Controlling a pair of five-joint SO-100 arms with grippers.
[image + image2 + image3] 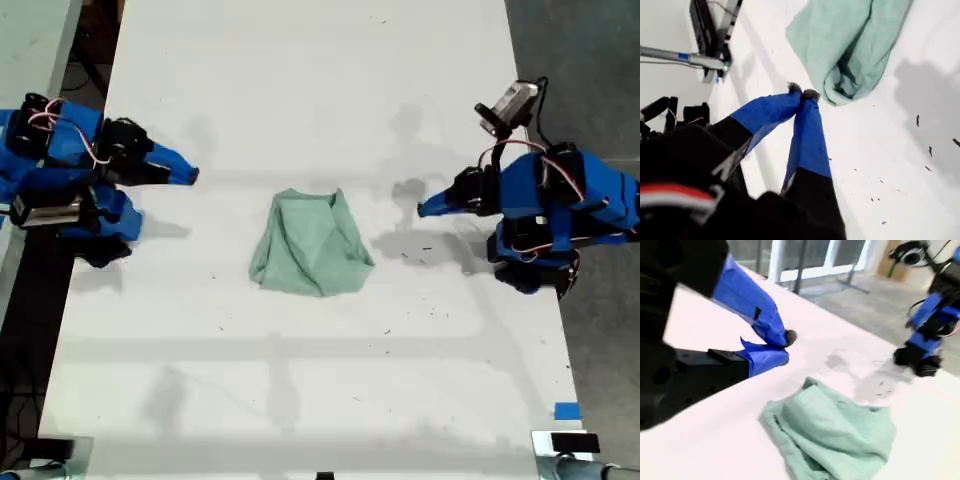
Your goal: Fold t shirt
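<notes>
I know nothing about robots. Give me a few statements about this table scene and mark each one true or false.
1. The t shirt lies on the white table between the two arms. True.
2. My first gripper is holding the t shirt. False: it is shut on nothing, just short of the cloth.
3. The t shirt is red. False: it is pale mint green.
4. My second gripper is clear of the t shirt. True.
5. The t shirt is spread flat and smooth. False: it is wrinkled and bundled.
</notes>
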